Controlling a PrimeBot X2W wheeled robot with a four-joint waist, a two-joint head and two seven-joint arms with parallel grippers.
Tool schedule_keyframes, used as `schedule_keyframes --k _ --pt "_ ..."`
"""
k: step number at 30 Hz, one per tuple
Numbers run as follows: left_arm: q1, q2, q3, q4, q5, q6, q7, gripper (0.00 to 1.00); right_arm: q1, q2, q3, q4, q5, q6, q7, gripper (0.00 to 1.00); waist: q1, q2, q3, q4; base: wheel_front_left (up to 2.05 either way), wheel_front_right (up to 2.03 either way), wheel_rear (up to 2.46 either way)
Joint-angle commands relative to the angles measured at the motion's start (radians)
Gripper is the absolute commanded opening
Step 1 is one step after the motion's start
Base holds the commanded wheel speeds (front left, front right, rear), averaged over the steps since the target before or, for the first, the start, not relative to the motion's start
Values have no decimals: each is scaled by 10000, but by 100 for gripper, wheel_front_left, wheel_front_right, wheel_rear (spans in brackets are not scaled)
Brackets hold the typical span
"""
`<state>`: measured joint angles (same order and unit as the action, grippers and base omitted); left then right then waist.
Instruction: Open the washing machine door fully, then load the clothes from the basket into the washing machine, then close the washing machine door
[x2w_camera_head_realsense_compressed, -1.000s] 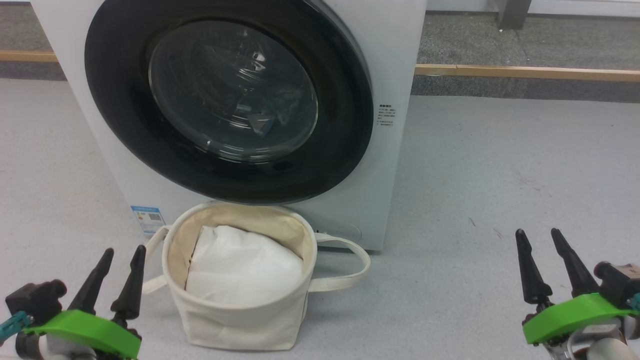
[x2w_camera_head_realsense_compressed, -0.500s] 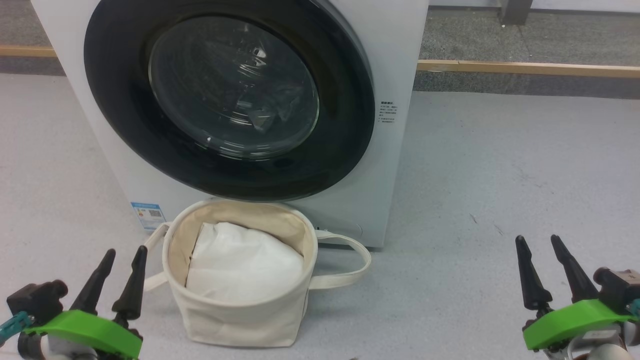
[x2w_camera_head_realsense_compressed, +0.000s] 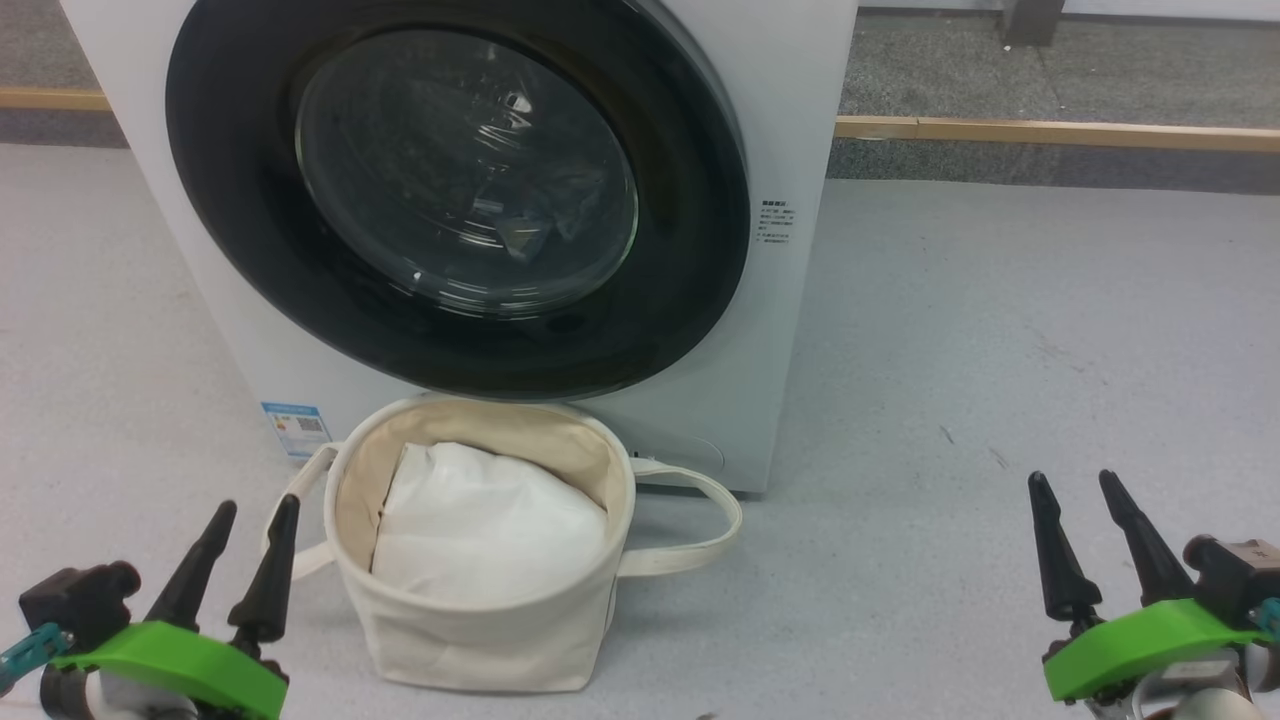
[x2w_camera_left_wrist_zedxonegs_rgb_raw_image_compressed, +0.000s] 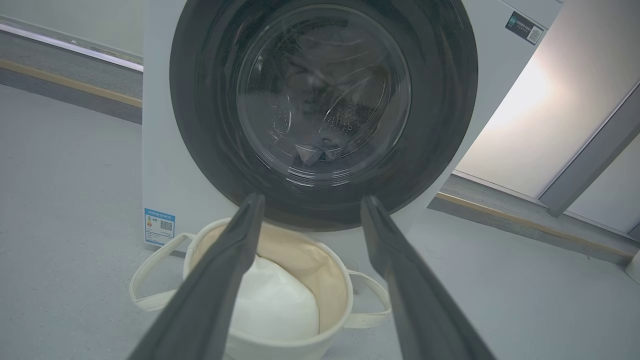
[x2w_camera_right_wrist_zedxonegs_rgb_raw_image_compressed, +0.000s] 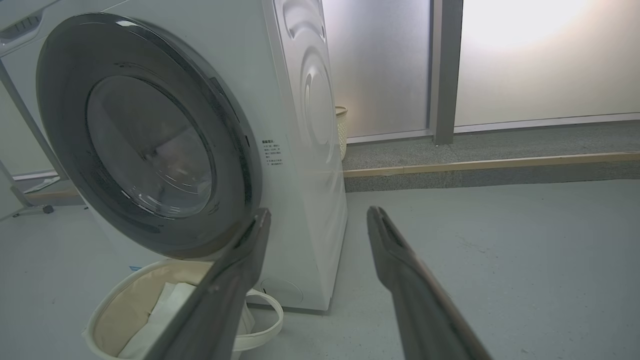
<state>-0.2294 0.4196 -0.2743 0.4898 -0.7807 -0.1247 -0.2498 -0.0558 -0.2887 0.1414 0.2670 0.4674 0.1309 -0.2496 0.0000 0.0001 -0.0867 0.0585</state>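
The white washing machine (x2w_camera_head_realsense_compressed: 790, 120) stands in front of me with its door (x2w_camera_head_realsense_compressed: 230, 230) shut, black rim flat against the front. Behind the glass bowl (x2w_camera_left_wrist_zedxonegs_rgb_raw_image_compressed: 325, 95) I make out only a dim crumpled shape; the bear-print clothes are hidden. The cream basket (x2w_camera_head_realsense_compressed: 480, 640) sits on the floor right below the door and holds a plain white bundle (x2w_camera_head_realsense_compressed: 490, 520). My left gripper (x2w_camera_head_realsense_compressed: 259, 502) is open just left of the basket, touching nothing. My right gripper (x2w_camera_head_realsense_compressed: 1071, 477) is open over bare floor far to the right. Both wrist views show open fingers, left (x2w_camera_left_wrist_zedxonegs_rgb_raw_image_compressed: 312, 197) and right (x2w_camera_right_wrist_zedxonegs_rgb_raw_image_compressed: 320, 210).
A blue label sticker (x2w_camera_head_realsense_compressed: 296, 425) marks the washer's lower left corner. One basket handle (x2w_camera_head_realsense_compressed: 700, 530) loops out to the right. A wooden strip (x2w_camera_head_realsense_compressed: 1050, 132) runs along the floor behind, and a pale wicker bin (x2w_camera_right_wrist_zedxonegs_rgb_raw_image_compressed: 341, 130) stands behind the machine. Grey floor stretches to the right.
The head view has shifted a little, so the machine and basket sit slightly differently in the picture. Both grippers stay open and low; nothing has been touched.
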Motion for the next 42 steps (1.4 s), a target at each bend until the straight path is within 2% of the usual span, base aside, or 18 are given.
schedule_keyframes --k 1,15,16,23,27,32,42 --pt "-733 453 399 -215 -79 -48 -111 100 -323 -108 104 -274 -63 -2 -122 100 0 -1 2 -1 0 0 0" --pt "-803 493 290 -207 -183 -52 -113 100 -396 -50 126 -233 -84 -2 -122 100 0 -1 35 4 0 0 0" --pt "-187 48 -66 5 -144 0 0 0 -9 52 4 40 -5 0 0 0 0 -1 36 3 0 0 0" --pt "370 -451 -96 426 -308 12 91 0 300 353 79 633 236 2 101 0 2 -1 48 -3 0 0 0" --pt "406 -555 38 317 -572 10 207 0 279 419 -8 590 602 2 223 0 23 -1 61 -27 0 0 0" --pt "449 -687 198 196 -898 7 350 0 247 502 -113 558 1058 2 365 0 2 -1 112 -51 0 0 0" --pt "507 -924 489 -15 -1485 2 608 0 180 652 -304 498 1881 1 621 0 1 -1 179 -94 0 0 0"
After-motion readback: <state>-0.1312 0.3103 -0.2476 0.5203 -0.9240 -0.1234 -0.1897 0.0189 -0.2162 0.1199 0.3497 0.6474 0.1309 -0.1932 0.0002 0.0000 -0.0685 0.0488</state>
